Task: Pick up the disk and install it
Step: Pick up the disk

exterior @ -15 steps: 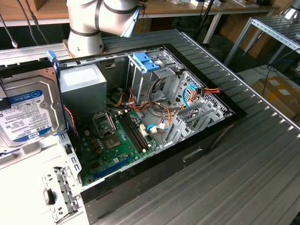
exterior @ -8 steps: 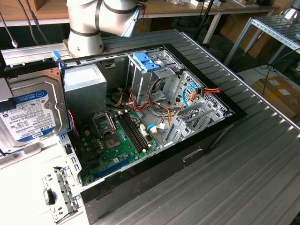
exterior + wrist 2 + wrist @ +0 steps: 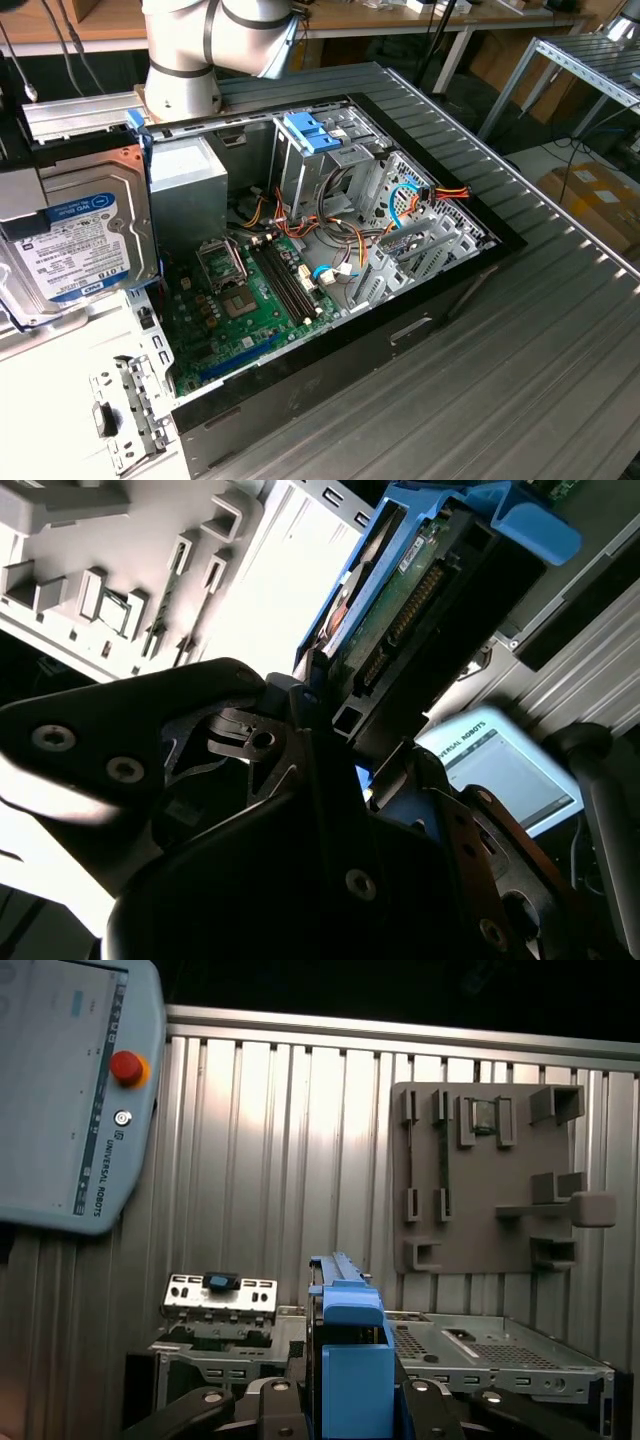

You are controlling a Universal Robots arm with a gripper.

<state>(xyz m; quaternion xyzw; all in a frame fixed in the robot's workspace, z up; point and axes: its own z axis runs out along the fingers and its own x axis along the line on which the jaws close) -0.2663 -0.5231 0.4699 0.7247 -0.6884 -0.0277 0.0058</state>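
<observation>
Across the ribbed metal table (image 3: 520,360), the exterior view leaves me wide bare surface on its right. The open computer case (image 3: 470,285) takes the middle, its black rim boxing in the motherboard (image 3: 250,300), loose cables and the drive cage (image 3: 345,165). That cage is tight: a blue tab (image 3: 310,132) sits at its upper edge, and metal walls stand close on both sides.

My gripper (image 3: 352,1410) is clamped on the disk (image 3: 350,1310). In the first wrist view my dark fingers (image 3: 410,1405) press each flank of the light-blue carrier. The carrier stands upright between them, its brighter blue tab at the end away from me. In the exterior view the disk (image 3: 85,240) hangs at the left edge, label face outward, clear of the case and well apart from the drive cage.

The second wrist view gives me the disk's (image 3: 400,595) other face, with its green circuit board and connector row, which the other views hide. The first wrist view shows a teach pendant (image 3: 70,1090) lying on the ribbed surface and, beyond the carrier, a grey bracket plate (image 3: 480,1180). The inside of the case I get from the exterior view.
</observation>
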